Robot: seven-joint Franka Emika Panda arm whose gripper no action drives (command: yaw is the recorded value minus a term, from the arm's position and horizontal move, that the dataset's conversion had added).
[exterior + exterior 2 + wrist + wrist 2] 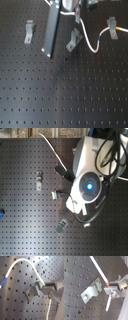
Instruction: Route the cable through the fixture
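While the thin white flexible cable [89, 41] with its blue band [101, 36] and yellow-green band [117, 30] curves from the top of the first exterior view down beside the middle grey metal clip [74, 40] and on to the right clip [113, 23], the arm descends from the far edge. Its metal gripper [109, 288] pinches that cable just beside the middle clip, jaws nearly closed. Three grey clips show in the first exterior view, the third [29, 31] at its left.

We see a black perforated metal breadboard table [60, 95] spanning both exterior views. Along the second exterior view's top edge, beyond the table, runs a pale strip of wooden surface [30, 131].
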